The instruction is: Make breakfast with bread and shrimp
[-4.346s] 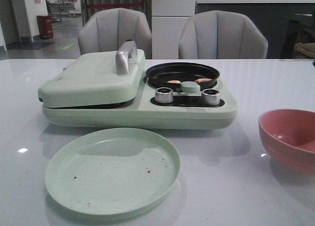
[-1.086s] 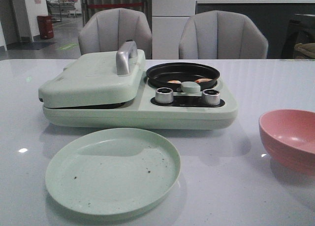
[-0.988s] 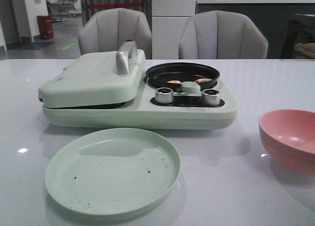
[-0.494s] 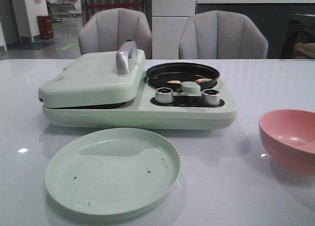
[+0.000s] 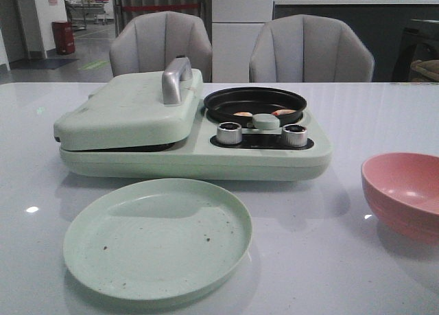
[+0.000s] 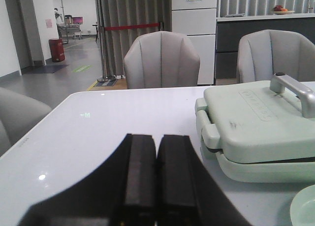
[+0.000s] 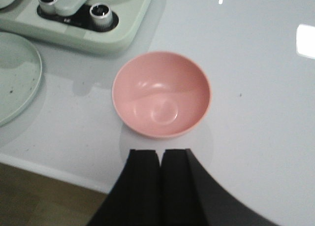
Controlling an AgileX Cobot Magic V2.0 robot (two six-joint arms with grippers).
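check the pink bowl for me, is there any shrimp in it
No, the right wrist view looks straight down into the pink bowl and its inside is bare; the shrimp lie in the black pan.

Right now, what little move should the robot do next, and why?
Probably reach the left claw toward the silver handle on the closed pale green lid to lift it. Both claws are shut and empty, no bread is in sight, and the small orange-pink shrimp already lie in the round black pan. The pale green round plate is empty.

Each hand [image 6: 156, 186] [image 7: 160, 186] shows two flat, matte black fingers with squared tips.
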